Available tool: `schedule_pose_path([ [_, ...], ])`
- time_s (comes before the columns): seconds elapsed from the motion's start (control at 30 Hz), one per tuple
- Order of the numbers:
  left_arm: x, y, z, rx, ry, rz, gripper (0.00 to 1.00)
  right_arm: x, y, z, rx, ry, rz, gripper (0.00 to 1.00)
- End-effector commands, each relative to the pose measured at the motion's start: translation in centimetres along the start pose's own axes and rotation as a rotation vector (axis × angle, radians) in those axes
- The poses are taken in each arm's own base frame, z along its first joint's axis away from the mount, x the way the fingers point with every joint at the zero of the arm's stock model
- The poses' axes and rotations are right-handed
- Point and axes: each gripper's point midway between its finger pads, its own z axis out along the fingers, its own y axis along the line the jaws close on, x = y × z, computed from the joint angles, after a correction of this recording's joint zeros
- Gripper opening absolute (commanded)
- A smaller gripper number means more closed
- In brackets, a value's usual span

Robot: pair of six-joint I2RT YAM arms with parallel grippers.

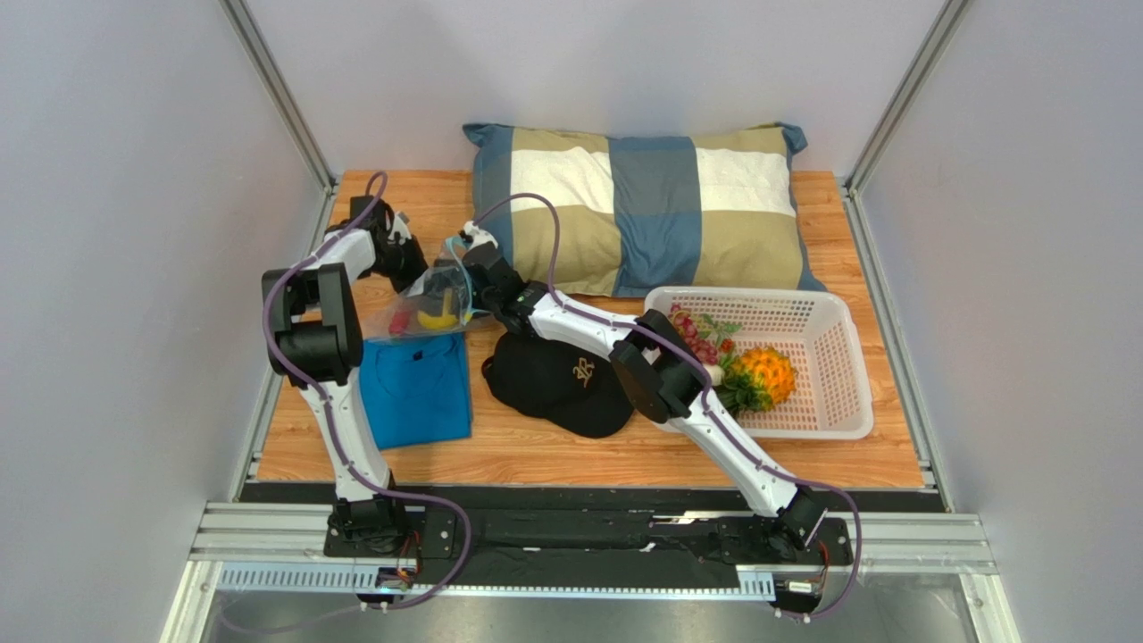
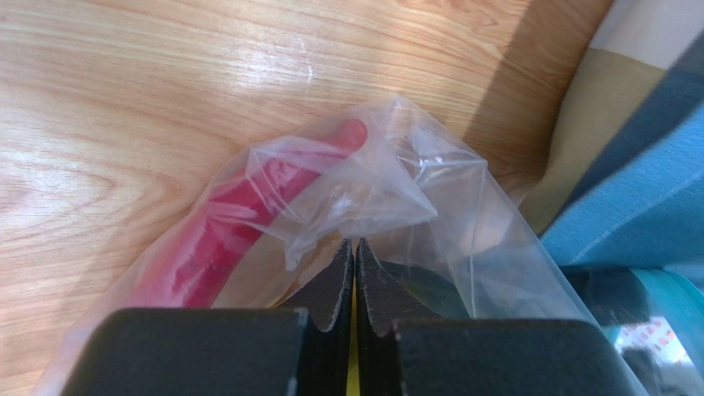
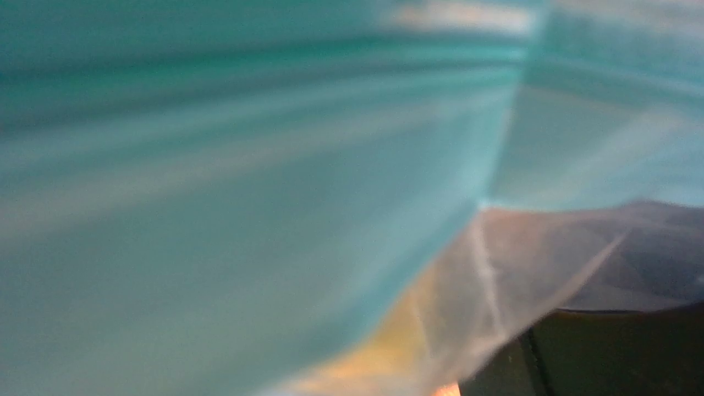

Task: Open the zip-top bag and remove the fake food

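Just off the desk's (image 1: 832, 462) back-left corner, the zip-top bag (image 1: 436, 298) hung between the two claws, its clear plastic crumpled and its teal zip strip on the right arm's side. Inside it showed a red chili (image 2: 240, 223) and a yellow banana (image 1: 433, 320). The left claw (image 2: 354, 252) was clenched, its dark pads pressed together on a fold of the bag's plastic. The right claw (image 1: 470, 255) reached the bag's mouth from the other side. Its wrist camera was filled by the blurred teal strip, and it stood open, not yet gripping. Toward the front edge from the bag lay a folded blue shirt (image 1: 416, 389), and just beside that a black cap (image 1: 557, 382). Along the back edge lay a checked pillow (image 1: 644, 201). Near the right edge stood a white basket (image 1: 832, 402) holding an orange pineapple (image 1: 765, 375) and dark red grapes (image 1: 691, 332).
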Motion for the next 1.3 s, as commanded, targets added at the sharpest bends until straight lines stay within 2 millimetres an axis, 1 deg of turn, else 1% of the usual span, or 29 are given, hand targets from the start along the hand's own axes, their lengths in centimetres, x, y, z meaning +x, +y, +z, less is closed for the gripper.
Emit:
schedule_pose_path([
  [0.0,-1.6,-2.2,-2.6,0.048,-0.053,0.080,0.04,-0.1,0.1,0.0,-0.044,0.004,0.033,0.75],
  [0.03,-2.2,-2.4,-3.1,0.043,-0.070,0.084,0.05,-0.2,0.2,-0.1,-0.051,0.008,0.027,0.66],
  [0.1,-2.4,-2.6,-4.0,0.030,-0.078,0.080,0.07,-0.3,1.3,-0.4,-0.106,0.019,0.021,0.58],
  [0.13,-3.3,-2.4,-5.2,-0.008,-0.122,0.086,0.11,-0.5,1.5,-0.6,-0.114,0.021,0.027,0.47],
  [0.2,-3.9,-2.5,-6.8,-0.040,-0.160,0.086,0.19,-1.2,2.4,-1.3,-0.132,0.023,0.026,0.32],
  [0.23,-4.5,-3.1,-8.6,-0.047,-0.207,0.098,0.31,-1.7,2.7,-1.6,-0.134,0.021,0.026,0.24],
  [0.27,-4.5,-3.6,-9.5,-0.044,-0.223,0.106,0.37,-1.8,2.9,-2.1,-0.129,0.035,0.026,0.16],
  [0.3,-4.6,-4.2,-10.5,-0.033,-0.245,0.113,0.43,-2.8,4.0,-2.8,-0.143,0.025,0.018,0.10],
  [0.33,-4.4,-5.5,-12.3,-0.001,-0.278,0.125,0.54,-3.4,4.6,-3.4,-0.148,0.021,0.009,0.00],
  [0.37,-4.2,-6.1,-13.2,0.017,-0.296,0.133,0.59,-3.2,4.2,-3.8,-0.110,0.046,0.018,0.00],
  [0.4,-3.6,-6.8,-14.9,0.033,-0.325,0.137,0.60,-4.3,5.4,-4.9,-0.112,0.036,0.013,0.00],
  [0.47,-3.1,-7.8,-16.4,0.065,-0.352,0.119,0.61,-4.3,5.3,-5.9,-0.081,0.053,0.003,0.00],
  [0.5,-2.5,-9.1,-17.7,0.118,-0.367,0.135,0.62,-4.8,6.1,-6.8,-0.084,0.047,-0.011,0.00],
  [0.53,-2.3,-10.1,-18.6,0.157,-0.381,0.131,0.63,-4.8,6.2,-7.1,-0.079,0.052,-0.021,0.00],
  [0.57,-2.3,-10.8,-19.3,0.188,-0.393,0.136,0.65,-4.6,5.7,-7.4,-0.051,0.064,-0.043,0.00],
  [0.6,-1.8,-12.1,-20.5,0.235,-0.403,0.149,0.71,-4.5,5.5,-7.7,-0.031,0.071,-0.048,0.00],
  [0.67,-1.2,-13.5,-21.3,0.275,-0.408,0.162,0.78,-4.6,4.9,-8.8,0.025,0.083,-0.051,0.00],
  [0.7,-0.8,-13.8,-21.6,0.267,-0.420,0.173,0.85,-4.6,4.8,-9.1,0.039,0.087,-0.052,0.00],
  [0.73,-0.2,-14.5,-21.4,0.266,-0.414,0.192,0.86,-4.9,5.1,-9.8,0.044,0.086,-0.054,0.00],
  [0.83,0.8,-14.3,-20.5,0.216,-0.389,0.217,0.85,-4.7,5.4,-10.7,0.058,0.104,-0.063,0.00],
  [0.87,1.3,-14.8,-20.1,0.213,-0.374,0.234,0.84,-4.9,5.6,-11.1,0.061,0.107,-0.061,0.00],
  [0.93,1.3,-14.3,-19.4,0.182,-0.355,0.237,0.74,-4.8,6.2,-11.5,0.055,0.109,-0.078,0.00],
  [0.97,1.8,-14.8,-18.8,0.174,-0.336,0.261,0.68,-5.0,6.7,-11.8,0.044,0.106,-0.084,0.00],
  [1.0,1.8,-14.4,-18.6,0.148,-0.336,0.261,0.61,-5.0,6.6,-11.8,0.045,0.105,-0.080,0.00],
  [1.03,2.1,-14.1,-18.5,0.130,-0.322,0.256,0.59,-4.9,6.6,-11.8,0.043,0.111,-0.078,0.00],
  [1.07,2.1,-13.9,-18.5,0.122,-0.323,0.254,0.53,-4.9,6.7,-11.8,0.041,0.113,-0.078,0.00],
  [1.13,2.3,-13.8,-18.6,0.117,-0.327,0.261,0.45,-4.8,6.8,-11.8,0.034,0.117,-0.077,0.00],
  [1.23,2.6,-13.4,-19.0,0.099,-0.332,0.277,0.43,-4.4,6.4,-11.8,0.038,0.125,-0.081,0.00],
  [1.27,2.7,-13.3,-19.3,0.094,-0.338,0.281,0.46,-4.4,6.3,-11.8,0.041,0.124,-0.080,0.00],
])
